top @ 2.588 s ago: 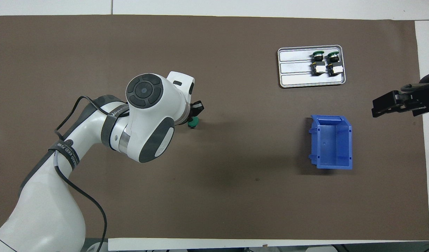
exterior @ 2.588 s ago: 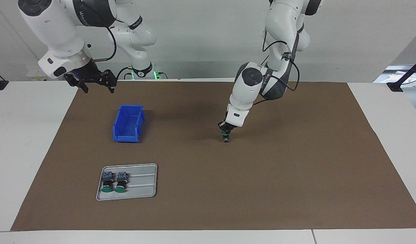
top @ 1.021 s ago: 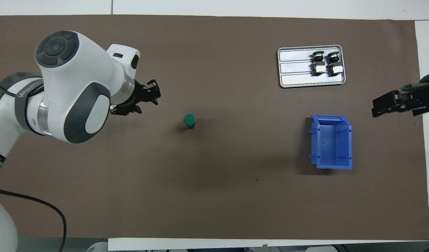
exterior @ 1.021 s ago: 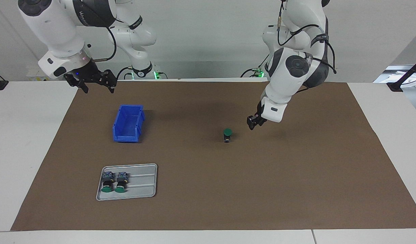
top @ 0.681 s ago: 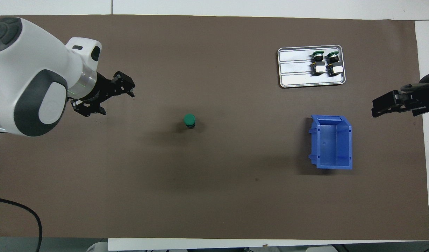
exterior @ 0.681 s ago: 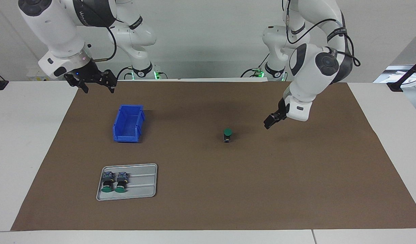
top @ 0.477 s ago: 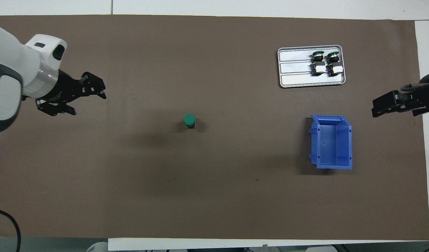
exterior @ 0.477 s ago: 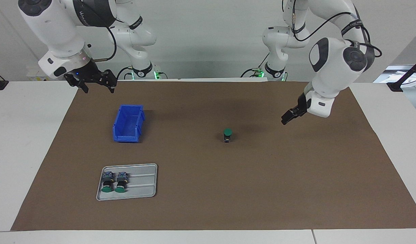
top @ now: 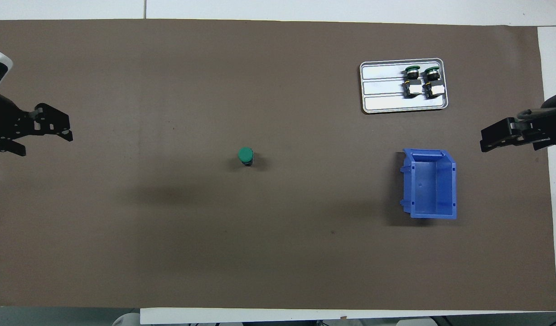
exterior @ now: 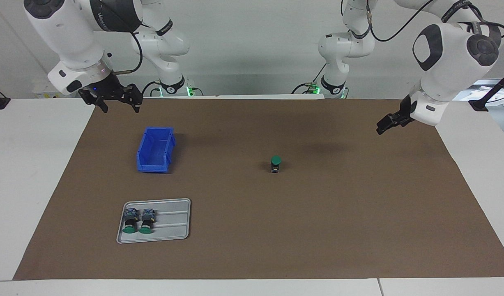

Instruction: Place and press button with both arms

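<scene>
One button (exterior: 275,163) with a green cap stands upright on its own near the middle of the brown mat; it also shows in the overhead view (top: 245,156). My left gripper (exterior: 383,127) is open and empty, raised over the mat's edge at the left arm's end, well clear of the button; it also shows in the overhead view (top: 45,144). My right gripper (exterior: 119,107) is open and empty, and the right arm waits with it above the middle of the mat's side edge beside the blue bin; it also shows in the overhead view (top: 490,139).
An empty blue bin (exterior: 153,167) (top: 429,183) stands toward the right arm's end. Farther from the robots than the bin, a grey tray (exterior: 173,224) (top: 382,88) holds two more buttons (exterior: 130,222) (top: 413,81) lying on their sides.
My left gripper let go of the button, leaving it upright on the mat, then rose and swung away toward the left arm's end. The right arm has not moved.
</scene>
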